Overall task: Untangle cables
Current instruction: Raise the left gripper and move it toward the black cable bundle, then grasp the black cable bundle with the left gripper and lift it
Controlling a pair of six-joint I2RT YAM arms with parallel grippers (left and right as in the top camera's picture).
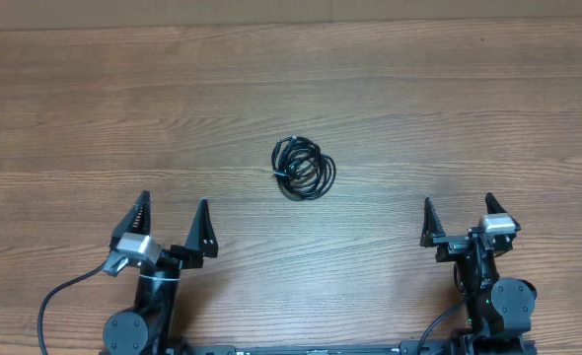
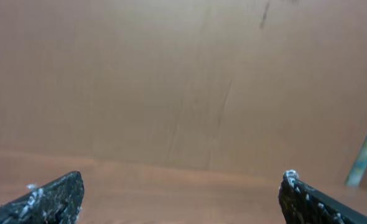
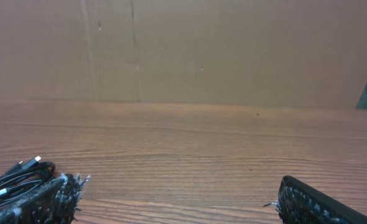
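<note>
Step in hand, as judged: the start of the job, approach not yet begun, nothing untangled. In the overhead view the left fingers (image 1: 201, 227) sit at lower left of the frame, spread wide, empty, and well apart from the work. Their own wrist view shows both dark tips (image 2: 46, 199) at the bottom corners with only bare wood and a brown backdrop between them. The cables (image 1: 304, 169) lie on the bench (image 1: 419, 99) just above frame centre, as one tight black coil of overlapping loops. No free end can be made out from above. The right fingers (image 1: 429, 225) sit at lower right, equally wide, also holding nothing. In the right wrist view the coil (image 3: 15, 177) shows at lower left, beside the left-hand tip, with pale plug ends poking out. Next move, as judged: one arm reaches in to pin or pinch an outer loop. The other arm takes a plug end and draws it away. Risk: the whole bundle slides as one piece. Containers: none in view, so nothing to record there.
</note>
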